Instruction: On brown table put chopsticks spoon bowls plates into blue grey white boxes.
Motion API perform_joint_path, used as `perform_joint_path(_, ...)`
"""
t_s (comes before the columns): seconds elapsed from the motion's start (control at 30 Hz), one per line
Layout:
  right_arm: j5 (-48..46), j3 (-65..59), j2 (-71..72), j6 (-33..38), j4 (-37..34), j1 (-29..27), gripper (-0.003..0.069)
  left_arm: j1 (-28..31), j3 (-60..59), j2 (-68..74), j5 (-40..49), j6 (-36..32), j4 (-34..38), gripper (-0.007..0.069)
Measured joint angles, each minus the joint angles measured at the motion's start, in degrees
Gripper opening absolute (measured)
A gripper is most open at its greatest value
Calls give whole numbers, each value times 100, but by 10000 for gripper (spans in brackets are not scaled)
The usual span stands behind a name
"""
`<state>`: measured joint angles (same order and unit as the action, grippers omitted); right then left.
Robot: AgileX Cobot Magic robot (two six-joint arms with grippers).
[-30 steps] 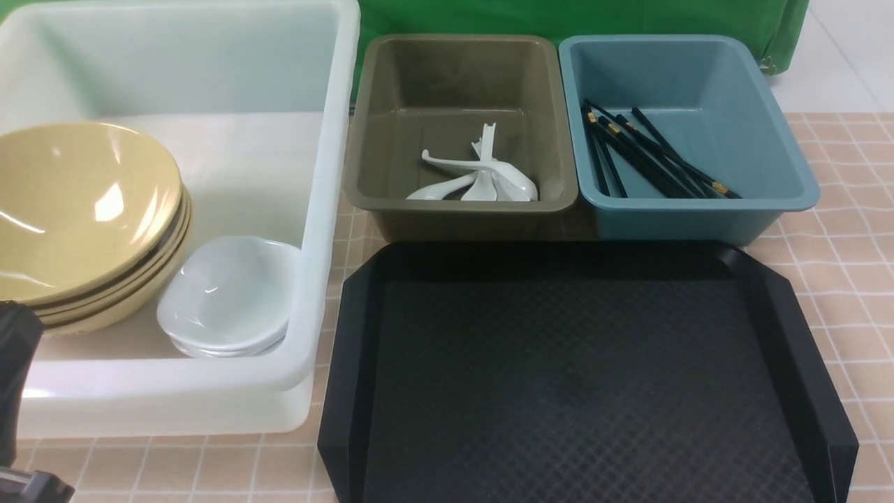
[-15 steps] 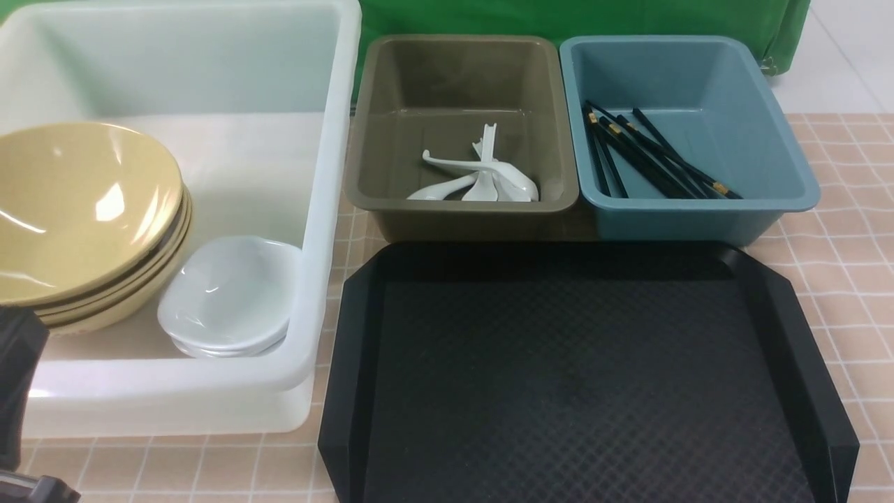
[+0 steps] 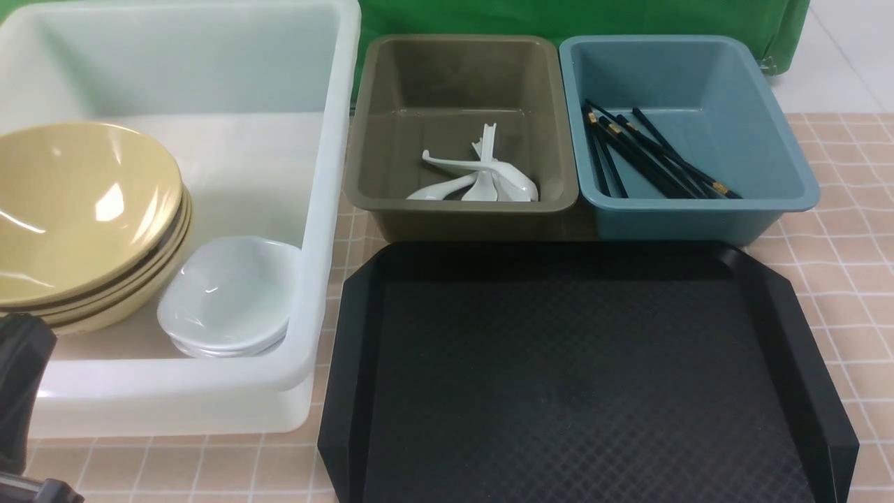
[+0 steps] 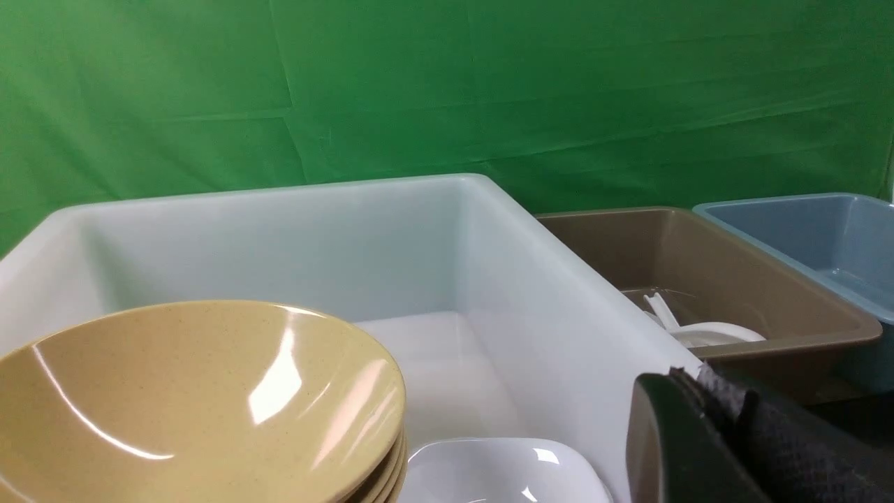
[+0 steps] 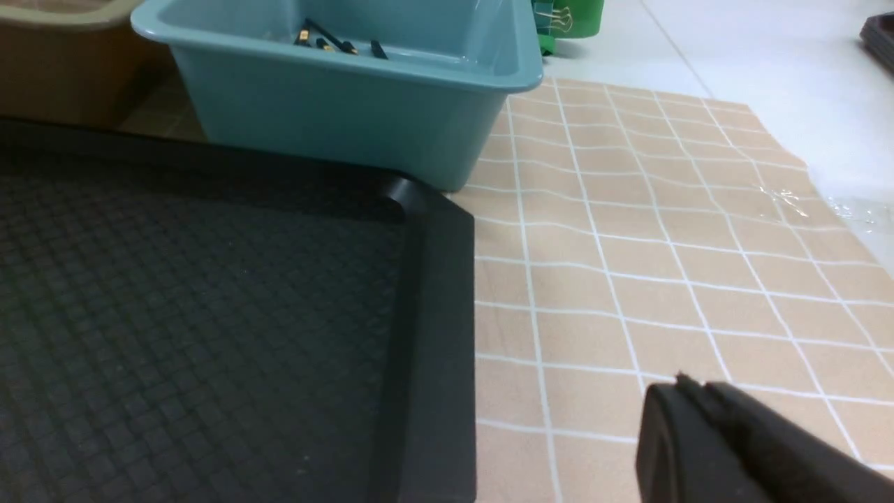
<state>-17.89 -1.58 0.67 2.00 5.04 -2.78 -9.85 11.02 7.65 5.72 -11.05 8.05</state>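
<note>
Stacked olive-yellow bowls [image 3: 77,209] and stacked white plates [image 3: 227,293] sit in the white box [image 3: 328,209]. White spoons [image 3: 482,178] lie in the grey box [image 3: 454,70]. Black chopsticks [image 3: 649,157] lie in the blue box [image 3: 698,70]. My left gripper [image 3: 21,370] hangs at the white box's near left corner; in the left wrist view [image 4: 688,381] its jaws are shut and empty. My right gripper [image 5: 688,391] is shut and empty over the brown table [image 5: 628,244], right of the tray; it is out of the front view.
A black diamond-textured tray [image 3: 573,377] lies in front of the grey and blue boxes with nothing on it. A green cloth [image 3: 559,14] hangs behind the boxes. White floor lies past the table's far right edge.
My left gripper has sunk a little lower and shifted slightly right at the front view's bottom left corner. My right gripper has also moved lower, out of the front view. Nothing else has moved.
</note>
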Motion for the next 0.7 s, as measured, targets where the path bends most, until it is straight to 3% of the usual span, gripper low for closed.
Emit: perform_joint_path(0.7,0,0,0,14,0,0,88,0,-27,0,-22,0,0,6)
